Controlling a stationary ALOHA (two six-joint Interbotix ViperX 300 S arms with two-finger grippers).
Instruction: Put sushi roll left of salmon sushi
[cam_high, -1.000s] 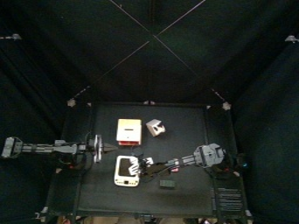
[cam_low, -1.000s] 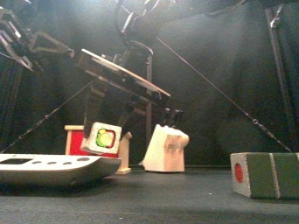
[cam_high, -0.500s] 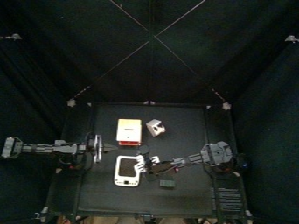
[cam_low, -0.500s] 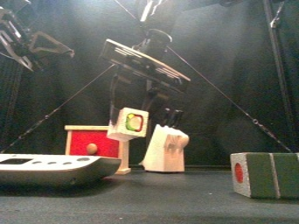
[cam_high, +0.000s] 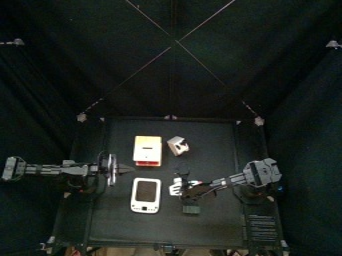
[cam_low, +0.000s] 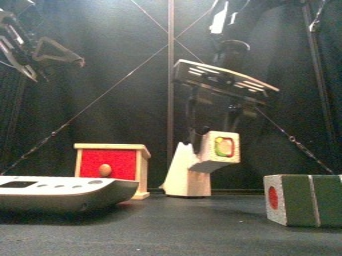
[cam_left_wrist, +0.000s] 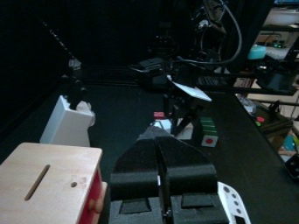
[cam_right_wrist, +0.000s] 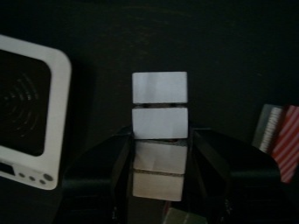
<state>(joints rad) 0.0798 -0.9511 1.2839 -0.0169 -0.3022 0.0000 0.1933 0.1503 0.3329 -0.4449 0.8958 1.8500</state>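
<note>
Your right pincer (cam_low: 221, 150) grips the sushi roll (cam_low: 221, 146) — a white cube with a green centre — held clear above the bench (cam_high: 214, 140), near its middle. The salmon sushi (cam_low: 305, 198) sits on the bench just right of the middle. Your left pincer (cam_left_wrist: 163, 171) rests by the left edge — its jaws pressed together.

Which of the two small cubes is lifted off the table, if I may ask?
The green-centred sushi roll: the right gripper holds it in the air, while the red-spotted cube sits on the table.
</note>
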